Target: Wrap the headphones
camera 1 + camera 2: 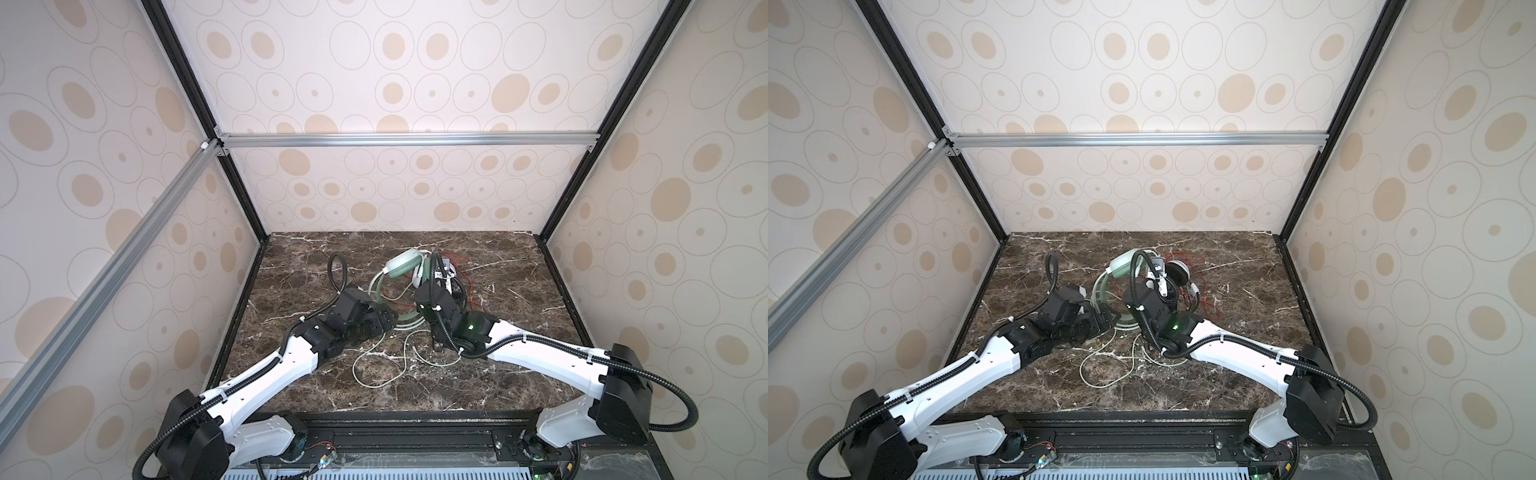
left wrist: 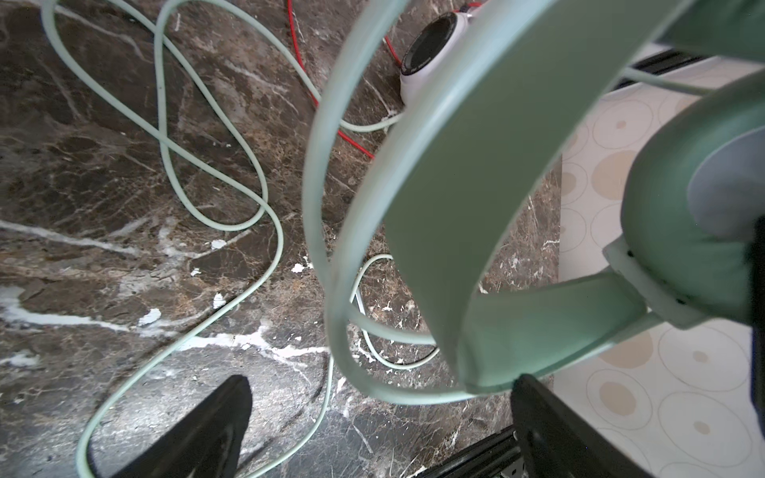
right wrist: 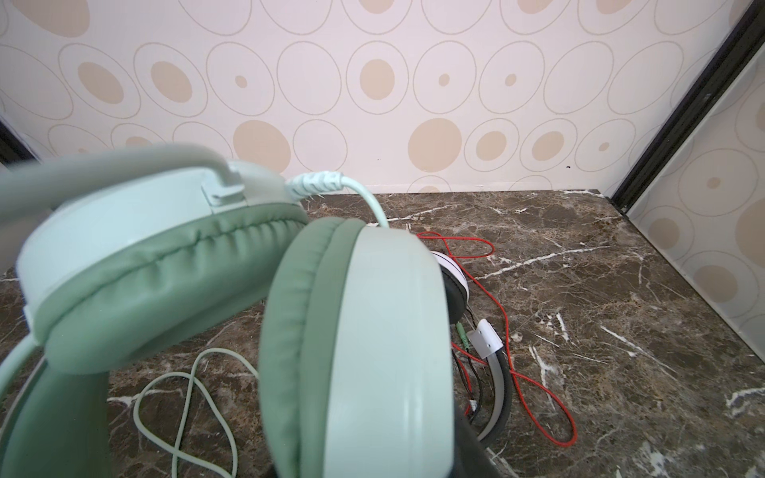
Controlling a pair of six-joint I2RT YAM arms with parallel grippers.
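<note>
Flanking mint headphones [image 2: 434,248], spread left fingers [image 2: 215,430]

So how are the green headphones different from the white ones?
The green headphones are green all over; the white headphones have black ear pads and a grey band. The green headphones have a thick pale green cable; the white headphones have a thin red cable. The green headphones are raised and tilted; the white headphones lie on the table. Both cables lie loose.
</note>
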